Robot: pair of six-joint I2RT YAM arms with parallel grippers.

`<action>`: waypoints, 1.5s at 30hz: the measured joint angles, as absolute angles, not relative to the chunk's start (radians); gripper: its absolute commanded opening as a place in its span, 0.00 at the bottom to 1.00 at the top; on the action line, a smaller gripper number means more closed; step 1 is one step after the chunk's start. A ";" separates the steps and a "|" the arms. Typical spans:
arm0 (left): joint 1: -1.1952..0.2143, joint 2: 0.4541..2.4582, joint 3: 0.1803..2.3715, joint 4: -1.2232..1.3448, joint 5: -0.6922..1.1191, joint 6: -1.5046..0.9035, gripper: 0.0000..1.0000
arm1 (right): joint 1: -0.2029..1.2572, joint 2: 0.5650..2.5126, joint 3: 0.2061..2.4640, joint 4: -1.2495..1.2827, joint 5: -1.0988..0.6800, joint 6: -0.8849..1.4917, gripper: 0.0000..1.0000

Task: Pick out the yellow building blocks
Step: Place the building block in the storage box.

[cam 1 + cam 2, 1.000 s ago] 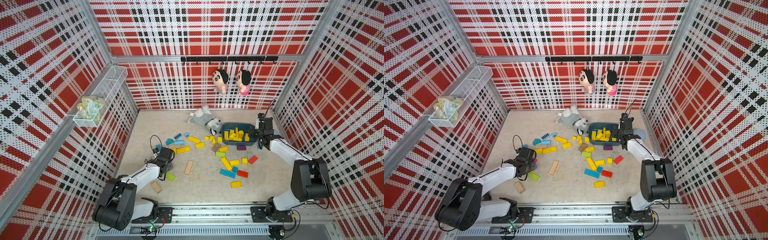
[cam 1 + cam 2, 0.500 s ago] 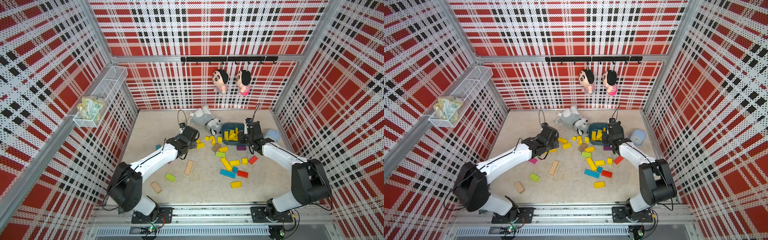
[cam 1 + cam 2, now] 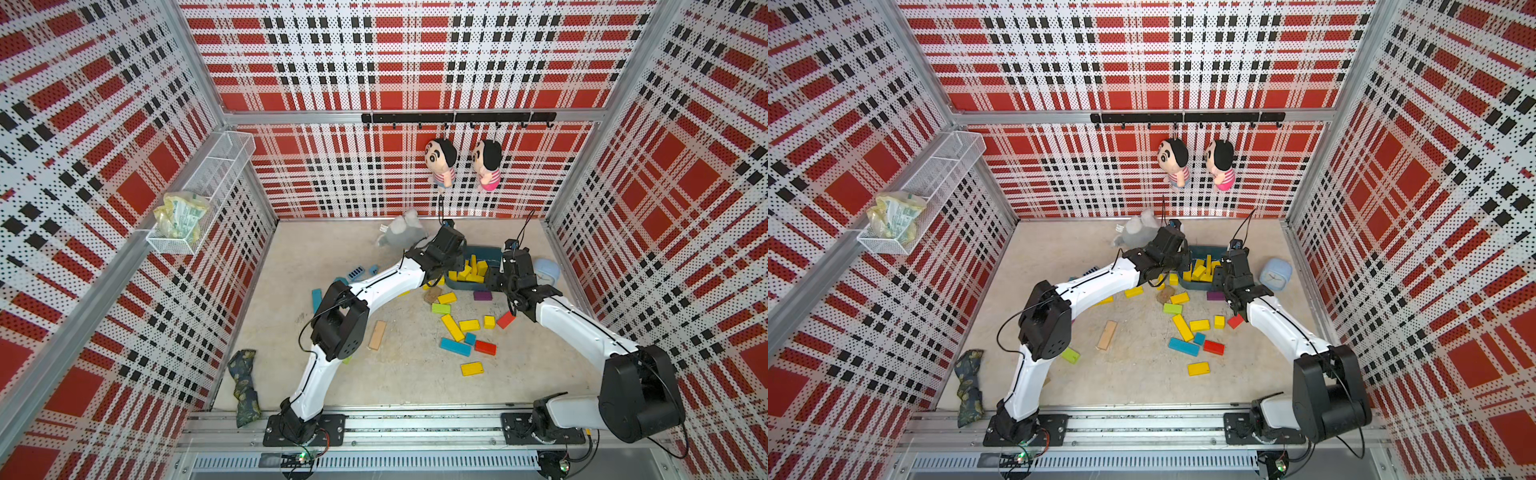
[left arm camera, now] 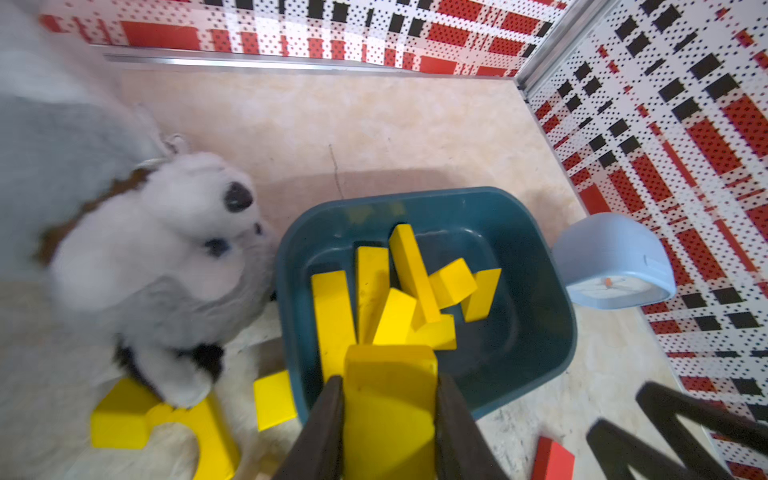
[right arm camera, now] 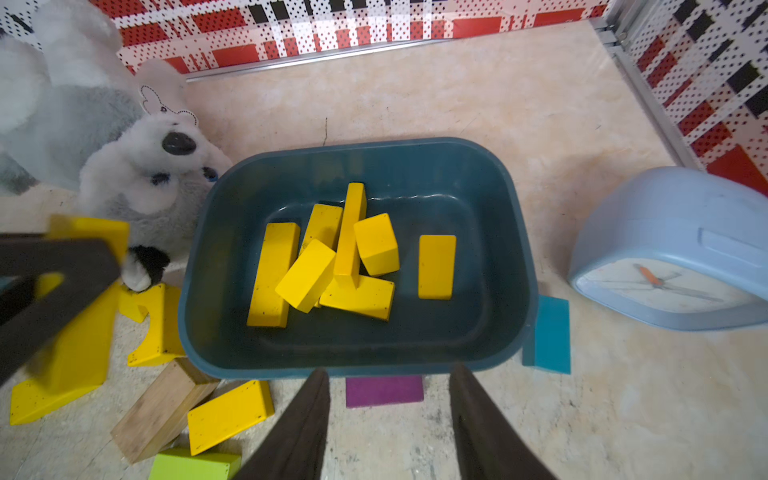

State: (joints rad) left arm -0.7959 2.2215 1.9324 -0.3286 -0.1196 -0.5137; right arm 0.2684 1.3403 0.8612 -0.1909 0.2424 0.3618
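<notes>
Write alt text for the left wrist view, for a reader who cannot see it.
The left gripper clamps a yellow block at the near rim of a teal bin that holds several yellow blocks in a heap. A grey-and-white plush toy lies against one side of the bin, a pale blue clock by the other.

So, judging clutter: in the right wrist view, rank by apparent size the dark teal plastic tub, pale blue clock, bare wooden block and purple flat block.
1. dark teal plastic tub
2. pale blue clock, cropped at the edge
3. bare wooden block
4. purple flat block
</notes>
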 measured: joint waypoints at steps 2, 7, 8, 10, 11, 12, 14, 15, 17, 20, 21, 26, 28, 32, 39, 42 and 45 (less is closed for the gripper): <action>-0.799 2.279 1.992 -0.312 -0.104 -0.520 0.17 | 0.268 1.323 0.855 -0.194 0.252 0.364 0.50; -0.799 2.363 2.049 -0.292 -0.096 -0.537 0.18 | 0.268 1.295 0.841 -0.210 0.263 0.371 0.50; -0.799 2.372 2.049 -0.293 -0.099 -0.539 0.19 | 0.268 1.289 0.837 -0.213 0.265 0.373 0.50; -0.797 2.388 2.049 -0.292 -0.105 -0.543 0.21 | 0.268 1.277 0.829 -0.221 0.267 0.379 0.50; -0.797 2.397 2.049 -0.292 -0.107 -0.546 0.23 | 0.268 1.272 0.826 -0.222 0.268 0.380 0.50; -0.797 2.405 2.050 -0.292 -0.110 -0.549 0.26 | 0.268 1.268 0.824 -0.226 0.268 0.380 0.49; -0.795 2.424 2.056 -0.292 -0.113 -0.553 0.34 | 0.268 1.266 0.822 -0.232 0.268 0.380 0.50; -0.794 2.432 2.059 -0.292 -0.113 -0.555 0.39 | 0.268 1.266 0.822 -0.235 0.267 0.380 0.50; -0.793 2.442 2.060 -0.293 -0.114 -0.559 0.47 | 0.268 1.266 0.822 -0.239 0.267 0.380 0.50; -0.791 2.444 2.060 -0.292 -0.120 -0.562 0.54 | 0.268 1.266 0.822 -0.241 0.265 0.377 0.50; -0.791 2.444 2.060 -0.291 -0.121 -0.562 0.56 | 0.268 1.266 0.822 -0.241 0.263 0.375 0.50; -0.786 2.435 2.056 -0.290 -0.139 -0.565 0.58 | 0.268 1.266 0.822 -0.243 0.240 0.349 0.50; -0.785 2.397 2.019 -0.288 -0.156 -0.568 0.59 | 0.273 1.266 0.823 -0.244 0.231 0.333 0.50; -0.780 2.232 1.854 -0.239 -0.202 -0.587 0.59 | 0.303 1.266 0.827 -0.257 0.196 0.301 0.51; -0.716 1.919 1.552 -0.080 -0.259 -0.691 0.59 | 0.484 1.356 0.897 -0.310 0.144 0.269 0.53; -0.672 1.846 1.440 -0.038 -0.293 -0.740 0.59 | 0.552 1.425 0.925 -0.341 0.120 0.258 0.54; -0.631 1.806 1.343 -0.029 -0.323 -0.781 0.59 | 0.602 1.501 0.951 -0.384 0.097 0.243 0.55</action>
State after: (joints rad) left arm -0.6312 1.8065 1.3434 -0.0292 -0.3233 -0.7811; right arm 0.6022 1.5005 0.9512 -0.3843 0.0975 0.2428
